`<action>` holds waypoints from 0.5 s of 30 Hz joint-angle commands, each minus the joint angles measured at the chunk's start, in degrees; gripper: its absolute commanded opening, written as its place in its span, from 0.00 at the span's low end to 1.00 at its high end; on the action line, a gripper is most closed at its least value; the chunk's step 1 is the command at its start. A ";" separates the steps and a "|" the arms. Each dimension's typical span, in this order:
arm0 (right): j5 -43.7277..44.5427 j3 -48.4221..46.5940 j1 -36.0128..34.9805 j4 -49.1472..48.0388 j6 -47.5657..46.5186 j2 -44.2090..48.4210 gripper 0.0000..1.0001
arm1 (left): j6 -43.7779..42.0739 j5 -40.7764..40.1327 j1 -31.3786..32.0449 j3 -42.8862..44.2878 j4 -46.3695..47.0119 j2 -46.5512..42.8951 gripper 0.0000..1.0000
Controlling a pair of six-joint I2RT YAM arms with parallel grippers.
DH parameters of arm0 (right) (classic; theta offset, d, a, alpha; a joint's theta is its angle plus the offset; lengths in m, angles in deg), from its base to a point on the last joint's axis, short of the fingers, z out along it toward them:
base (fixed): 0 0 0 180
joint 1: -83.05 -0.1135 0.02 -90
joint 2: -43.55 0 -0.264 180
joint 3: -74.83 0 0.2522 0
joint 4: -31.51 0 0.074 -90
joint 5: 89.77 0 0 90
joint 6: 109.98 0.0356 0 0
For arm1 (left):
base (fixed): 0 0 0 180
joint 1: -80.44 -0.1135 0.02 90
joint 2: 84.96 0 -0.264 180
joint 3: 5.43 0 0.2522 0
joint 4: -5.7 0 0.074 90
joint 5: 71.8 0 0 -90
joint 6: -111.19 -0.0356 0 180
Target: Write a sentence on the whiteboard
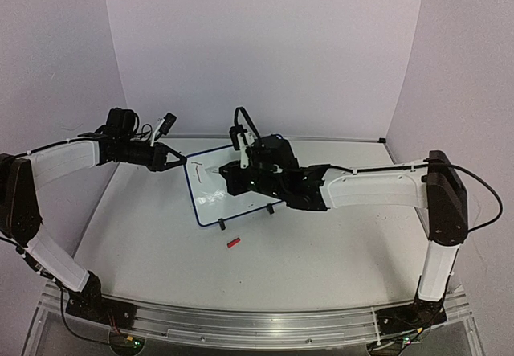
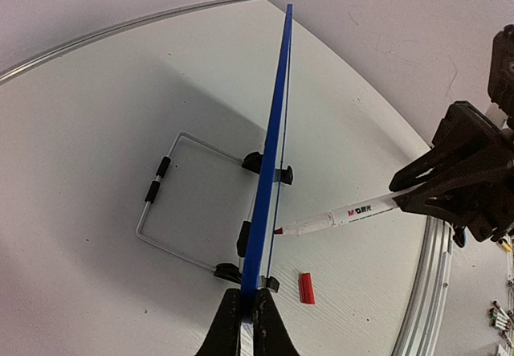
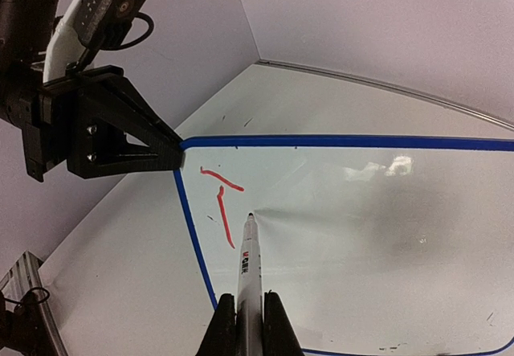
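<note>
The whiteboard [image 1: 210, 199] is standing propped near the table [image 1: 321, 251] centre. The sentence [image 3: 221, 180] is showing only two red strokes near the board's 10 o'clock corner. The marker [image 3: 249, 259] tip is sitting at their 3 o'clock. The right gripper [image 3: 249, 300] is pinching the marker, and the left gripper [image 2: 253, 296] is pinching that board corner. A red cap [image 1: 234, 243] is lying at the board's 6 o'clock.

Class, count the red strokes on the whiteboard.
2. A short slanted stroke by the whiteboard corner the left pincer grips; a longer downward stroke just below it, left of the marker. The marker may hide more.
</note>
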 commanded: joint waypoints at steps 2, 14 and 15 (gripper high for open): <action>-0.10 -2.22 0.20 -1.46 0.75 -0.98 0.00 | -0.67 0.55 -0.03 0.19 0.28 -2.59 0.00; -2.82 -2.33 0.42 -1.37 0.86 -1.89 0.00 | -0.87 0.28 -0.03 0.19 0.21 -2.67 0.00; -2.91 -2.14 0.38 -1.37 0.89 -1.81 0.00 | -0.82 0.28 -0.01 0.22 0.19 -2.68 0.00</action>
